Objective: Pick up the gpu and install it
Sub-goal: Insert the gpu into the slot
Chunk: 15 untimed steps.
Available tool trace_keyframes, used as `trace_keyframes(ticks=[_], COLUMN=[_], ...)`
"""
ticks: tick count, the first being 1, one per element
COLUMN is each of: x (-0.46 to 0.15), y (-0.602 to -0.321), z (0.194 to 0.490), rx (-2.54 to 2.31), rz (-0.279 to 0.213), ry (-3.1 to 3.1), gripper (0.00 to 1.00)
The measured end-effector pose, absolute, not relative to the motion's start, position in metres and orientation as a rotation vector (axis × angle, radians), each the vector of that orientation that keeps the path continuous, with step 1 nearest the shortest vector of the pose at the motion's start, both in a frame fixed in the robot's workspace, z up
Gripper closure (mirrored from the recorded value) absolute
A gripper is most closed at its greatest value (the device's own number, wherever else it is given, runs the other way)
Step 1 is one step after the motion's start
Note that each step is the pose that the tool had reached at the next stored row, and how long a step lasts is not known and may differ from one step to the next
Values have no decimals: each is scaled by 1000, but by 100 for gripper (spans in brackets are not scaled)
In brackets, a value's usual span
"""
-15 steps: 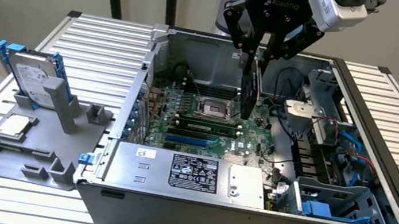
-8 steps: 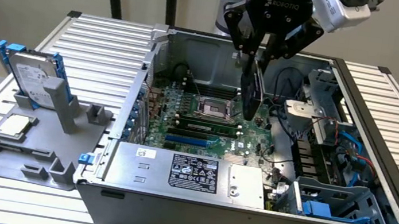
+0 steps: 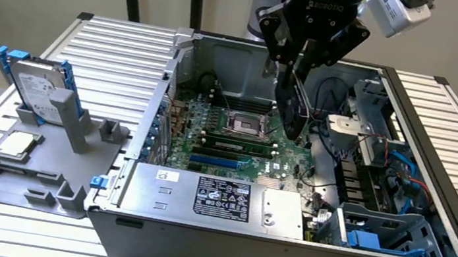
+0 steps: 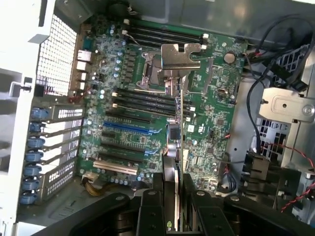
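Observation:
The gpu [image 3: 290,107] hangs edge-down inside the open computer case [image 3: 284,249], above the green motherboard [image 3: 237,136]. My gripper [image 3: 297,68] is shut on the card's upper edge. In the wrist view the gpu [image 4: 175,147] appears edge-on between my two black fingers [image 4: 147,211], with its silver end bracket [image 4: 179,56] at the far end over the motherboard [image 4: 133,123]. The card hovers over the board to the right of the processor socket [image 4: 152,71] and the row of black and blue expansion slots [image 4: 129,129]. It sits clear of the slots.
A grey fixture [image 3: 28,175] on the exterior view's left holds a silver hard drive with blue rails [image 3: 40,87] and a square processor chip [image 3: 17,144]. Inside the case are a power supply [image 3: 211,199], drive bays [image 3: 384,229] and loose cables [image 4: 261,83].

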<state>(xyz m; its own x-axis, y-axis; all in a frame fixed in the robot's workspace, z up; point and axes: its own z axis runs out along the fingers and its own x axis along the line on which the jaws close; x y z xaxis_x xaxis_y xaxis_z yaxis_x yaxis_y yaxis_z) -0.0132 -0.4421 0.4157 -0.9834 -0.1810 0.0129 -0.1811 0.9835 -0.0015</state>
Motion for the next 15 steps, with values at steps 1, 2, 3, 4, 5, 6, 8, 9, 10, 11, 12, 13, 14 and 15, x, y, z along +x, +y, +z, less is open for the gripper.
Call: trace_keyframes(ticks=[1,2,3,4,5,6,8,9,10,11,12,13,14,15], x=[-13,-13,-13,-13,-13,-13,-13,-13,-13,-13,-13,-13,-13,-13], y=[-442,-442,-442,-442,-442,-442,-442,-442,-442,-442,-442,-442,-442,-442], z=[416,415,415,415,415,415,414,414,414,414,414,414,413,413], rx=[313,341,369,399,427,455,510,538,567,594,623,652,679,705], rz=[5,5,5,5,5,5,6,6,6,6,6,7,7,7], ry=[-3113,-3110,-3107,-3103,-3100,-3096,-3087,-3083,-3077,-3072,-3067,-3061,-3055,-3049], gripper=[73,73,73,73,73,73,73,73,73,73,73,73,73,73])
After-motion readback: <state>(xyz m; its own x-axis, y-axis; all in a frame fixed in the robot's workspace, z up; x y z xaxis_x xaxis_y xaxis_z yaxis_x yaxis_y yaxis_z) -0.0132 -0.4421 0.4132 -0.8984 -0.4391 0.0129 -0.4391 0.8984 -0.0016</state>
